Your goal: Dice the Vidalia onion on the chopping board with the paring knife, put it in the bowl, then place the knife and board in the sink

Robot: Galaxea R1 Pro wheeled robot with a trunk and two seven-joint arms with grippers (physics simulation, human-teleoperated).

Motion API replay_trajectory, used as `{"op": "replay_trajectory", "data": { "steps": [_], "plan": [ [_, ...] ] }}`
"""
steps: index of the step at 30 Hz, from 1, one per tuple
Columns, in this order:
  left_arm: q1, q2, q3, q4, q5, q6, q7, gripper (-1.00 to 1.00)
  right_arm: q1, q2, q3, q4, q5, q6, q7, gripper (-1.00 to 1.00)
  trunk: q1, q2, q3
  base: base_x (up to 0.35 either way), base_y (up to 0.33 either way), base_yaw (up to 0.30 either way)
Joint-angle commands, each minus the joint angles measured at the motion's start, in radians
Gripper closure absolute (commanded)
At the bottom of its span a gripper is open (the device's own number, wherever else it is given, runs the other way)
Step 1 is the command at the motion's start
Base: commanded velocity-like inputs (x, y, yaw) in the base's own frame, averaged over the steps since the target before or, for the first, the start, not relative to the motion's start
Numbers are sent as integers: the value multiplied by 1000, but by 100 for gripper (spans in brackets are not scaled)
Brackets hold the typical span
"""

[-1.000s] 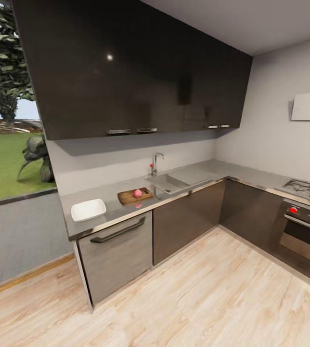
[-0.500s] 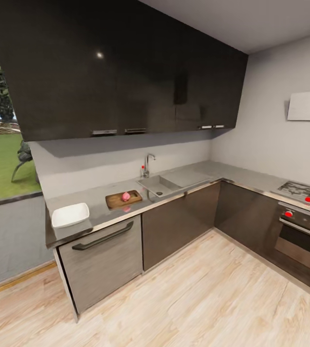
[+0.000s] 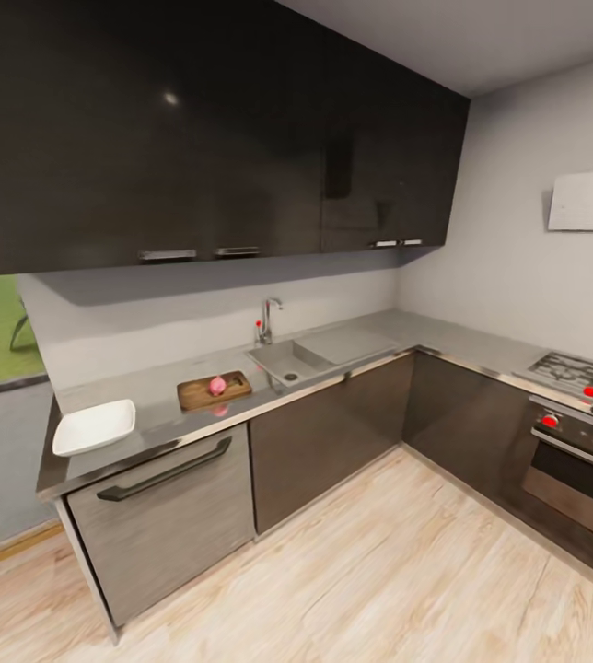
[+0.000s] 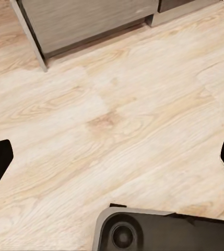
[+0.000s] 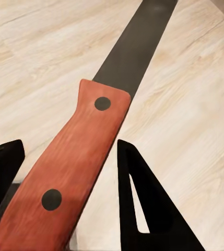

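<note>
In the head view the pink Vidalia onion (image 3: 216, 384) rests on the dark brown chopping board (image 3: 196, 398), which lies on the grey countertop (image 3: 163, 419) just left of the sink (image 3: 289, 359). The white bowl (image 3: 94, 426) stands near the countertop's left end. My right gripper (image 5: 65, 157) is shut on the paring knife (image 5: 78, 162), with the reddish-brown handle between the fingers and the dark blade (image 5: 138, 42) pointing away over the floor. My left gripper (image 4: 114, 151) is open above the wooden floor, holding nothing.
A chrome tap (image 3: 266, 319) rises behind the sink. Dark wall cabinets (image 3: 214, 138) hang over the counter. A hob (image 3: 573, 371) and oven (image 3: 573, 470) stand at the right. Wooden floor (image 3: 379, 571) lies between me and the cabinets. The robot's base (image 4: 158, 230) appears in the left wrist view.
The head camera has moved, so the counter, sink and window have slid left in the picture. The onion, board and bowl keep their places on the counter.
</note>
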Motion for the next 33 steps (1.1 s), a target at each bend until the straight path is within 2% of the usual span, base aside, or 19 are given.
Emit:
{"op": "replay_trajectory", "data": {
  "steps": [1,3,8,26,30,33],
  "plan": [
    [1,-2,8,-2,-7,-1,-6,-100,1,-1,-3,-2,11,0,-8,100,1,0,0,234,-229,0],
    [1,-2,8,-2,-7,-1,-6,-100,-2,1,-33,-4,43,0,-8,100,1,0,0,234,-229,0],
    [1,-2,8,-2,-7,-1,-6,-100,-11,3,-45,-3,71,0,-8,100,1,0,0,234,-229,0],
    [1,-1,8,7,-7,-1,-6,-100,-12,15,-42,11,76,-1,-7,100,1,0,0,234,-229,0],
    [1,0,8,7,-7,-1,-6,-100,-12,40,-42,11,76,0,-6,100,1,0,0,222,-217,0],
    [1,0,8,7,-6,-2,-6,-100,-12,49,-42,-1,76,-5,-1,100,1,0,0,91,-89,0]
  ]
}}
